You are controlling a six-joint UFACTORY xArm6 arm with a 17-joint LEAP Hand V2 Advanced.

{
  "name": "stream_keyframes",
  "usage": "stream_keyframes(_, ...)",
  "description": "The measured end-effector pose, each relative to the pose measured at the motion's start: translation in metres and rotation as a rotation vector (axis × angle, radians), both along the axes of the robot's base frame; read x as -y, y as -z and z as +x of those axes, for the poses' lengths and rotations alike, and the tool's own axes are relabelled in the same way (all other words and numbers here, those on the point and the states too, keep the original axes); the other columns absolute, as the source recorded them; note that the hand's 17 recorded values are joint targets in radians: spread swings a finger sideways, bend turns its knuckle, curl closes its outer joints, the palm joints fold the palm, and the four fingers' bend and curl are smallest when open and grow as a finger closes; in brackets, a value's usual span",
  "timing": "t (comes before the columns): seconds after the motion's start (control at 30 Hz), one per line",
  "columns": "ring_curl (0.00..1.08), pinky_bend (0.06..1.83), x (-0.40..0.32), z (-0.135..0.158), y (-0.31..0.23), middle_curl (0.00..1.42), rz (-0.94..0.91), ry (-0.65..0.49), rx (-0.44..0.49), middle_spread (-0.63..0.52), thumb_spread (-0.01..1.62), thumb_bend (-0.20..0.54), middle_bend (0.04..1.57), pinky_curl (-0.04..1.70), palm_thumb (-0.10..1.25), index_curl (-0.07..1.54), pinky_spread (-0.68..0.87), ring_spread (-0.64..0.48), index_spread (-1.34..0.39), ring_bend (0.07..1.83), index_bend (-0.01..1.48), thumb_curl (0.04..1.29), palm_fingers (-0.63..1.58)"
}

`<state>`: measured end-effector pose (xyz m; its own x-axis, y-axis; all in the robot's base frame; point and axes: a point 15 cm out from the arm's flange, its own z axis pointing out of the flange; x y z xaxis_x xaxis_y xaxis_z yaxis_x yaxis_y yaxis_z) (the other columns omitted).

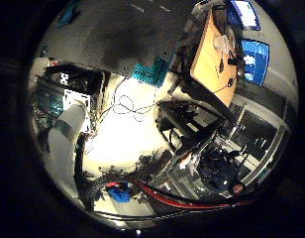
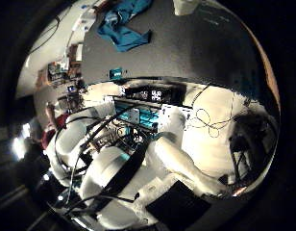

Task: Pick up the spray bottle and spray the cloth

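- You have one crumpled teal cloth (image 2: 125, 30) lying on the dark grey counter (image 2: 196, 53), well away from the palm.
- One white object (image 2: 186, 6) shows at the counter's far edge; it may be the spray bottle, but too little of it shows to be sure.
- The hand (image 2: 138, 159) holds nothing. Its white parts crowd the thumb-side view, yet you cannot tell whether the fingers are straight or curled.
- Risk, as a judgement: the palm faces away from the counter, so a reach begun from here could miss the bottle or tip it over.
- A small teal block (image 2: 116, 73) sits near the counter's front edge and could be swept off by a low approach.
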<state>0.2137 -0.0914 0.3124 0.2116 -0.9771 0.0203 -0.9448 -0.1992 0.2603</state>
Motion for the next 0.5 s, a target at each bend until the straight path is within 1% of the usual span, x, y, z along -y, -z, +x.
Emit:
stream_keyframes(0.4, 0.20, 0.21, 0.003, -0.006, 0.002, 0.30, 0.010, 0.016, -0.016, 0.06, 1.09, -0.021, 0.19, 0.33, 0.61, 0.33, 0.39, 0.19, -0.39, 0.19, 0.19, 0.29, 0.15)
stream_keyframes(0.5, 0.20, 0.21, -0.001, -0.012, 0.003, 0.30, 0.034, 0.030, -0.038, 0.06, 1.09, -0.020, 0.19, 0.33, 0.61, 0.33, 0.39, 0.18, -0.39, 0.19, 0.18, 0.29, 0.15)
